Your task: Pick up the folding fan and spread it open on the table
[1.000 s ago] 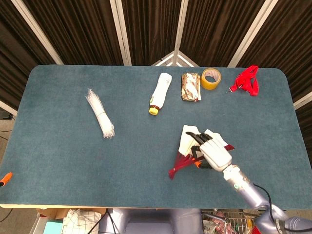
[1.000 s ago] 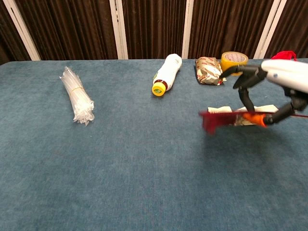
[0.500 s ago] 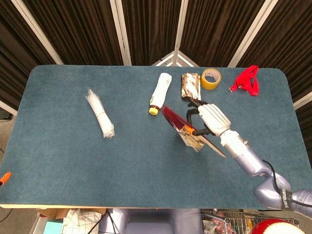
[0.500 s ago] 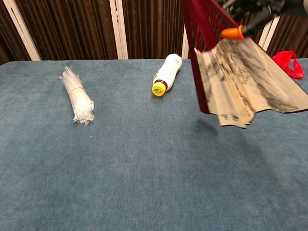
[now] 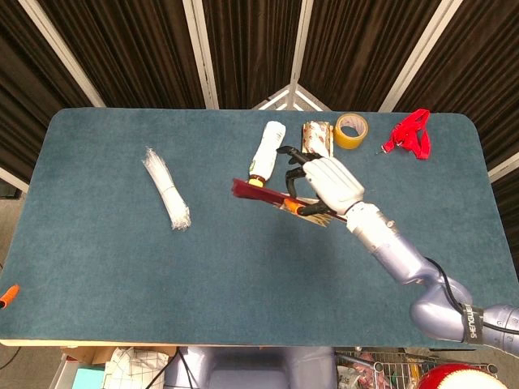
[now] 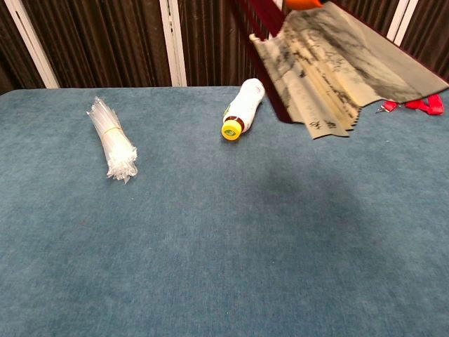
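Observation:
My right hand (image 5: 324, 185) holds the folding fan (image 5: 272, 197) in the air above the middle of the table (image 5: 105, 259), just in front of the bottle. From the head view the fan shows edge-on, red ribs pointing left. In the chest view the fan (image 6: 337, 67) hangs high and partly spread, with cream paper bearing ink drawing and dark red ribs at its left side. Only an orange fingertip (image 6: 303, 3) of the hand shows at the top edge there. My left hand is outside both views but for an orange fingertip at the left edge of the head view.
A white bottle with a yellow cap (image 5: 266, 154) lies behind the fan. A foil snack packet (image 5: 317, 143), a yellow tape roll (image 5: 351, 130) and a red strap (image 5: 412, 134) lie along the back right. A clear plastic bundle (image 5: 166, 198) lies at the left.
My right hand has lifted the fan off the table's front right and carried it up, back and left. The fan is still partly spread.

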Robot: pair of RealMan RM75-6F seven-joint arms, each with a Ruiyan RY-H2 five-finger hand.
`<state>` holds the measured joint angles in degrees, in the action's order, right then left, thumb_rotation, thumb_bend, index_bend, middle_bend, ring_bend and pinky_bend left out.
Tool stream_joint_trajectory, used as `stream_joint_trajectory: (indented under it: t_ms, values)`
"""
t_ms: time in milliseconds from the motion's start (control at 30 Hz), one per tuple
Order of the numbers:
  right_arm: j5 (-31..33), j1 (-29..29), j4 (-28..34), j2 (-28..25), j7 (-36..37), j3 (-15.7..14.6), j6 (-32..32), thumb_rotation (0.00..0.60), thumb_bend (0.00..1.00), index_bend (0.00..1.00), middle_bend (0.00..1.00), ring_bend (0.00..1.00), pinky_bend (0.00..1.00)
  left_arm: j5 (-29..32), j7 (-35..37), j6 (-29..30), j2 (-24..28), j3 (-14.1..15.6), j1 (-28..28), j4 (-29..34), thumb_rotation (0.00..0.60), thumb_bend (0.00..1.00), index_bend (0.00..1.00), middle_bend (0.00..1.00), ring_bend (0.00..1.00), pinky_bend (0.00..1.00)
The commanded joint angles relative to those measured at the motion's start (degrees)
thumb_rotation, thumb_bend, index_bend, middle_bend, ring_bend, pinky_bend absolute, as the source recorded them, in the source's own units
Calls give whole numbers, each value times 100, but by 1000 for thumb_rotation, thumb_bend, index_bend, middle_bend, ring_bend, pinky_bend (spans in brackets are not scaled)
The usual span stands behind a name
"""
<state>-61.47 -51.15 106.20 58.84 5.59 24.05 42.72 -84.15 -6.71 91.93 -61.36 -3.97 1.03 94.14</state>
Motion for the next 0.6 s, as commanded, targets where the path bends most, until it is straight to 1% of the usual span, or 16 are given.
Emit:
stream_joint_trajectory:
  t_ms: [33,233,333,467,600]
  values:
    - [259,-360,270,105,-474,3,-61,600,405,696,147,242,242,-8,5,-14,-4,5,-9,-9,600,246,74,20,0,129]
    - [595,-904,445,516,-1164,-67,22,600,406,696,147,242,241,11,147,73,-34,-75,-14,-103,600,247,74,19,0,129]
    - [826,-1103,519,721,-1269,-25,109,600,406,696,146,242,242,-30,292,138,-104,-115,-27,-205,600,246,76,19,0,129]
    - [1005,-1276,553,885,-1381,-5,206,600,407,696,147,242,242,-158,474,178,-131,-97,-43,-249,600,246,94,21,0,129]
    - [1132,-1454,608,1100,-1475,24,351,600,410,696,147,242,242,-321,922,97,-157,-63,-126,-218,600,245,117,21,0,129]
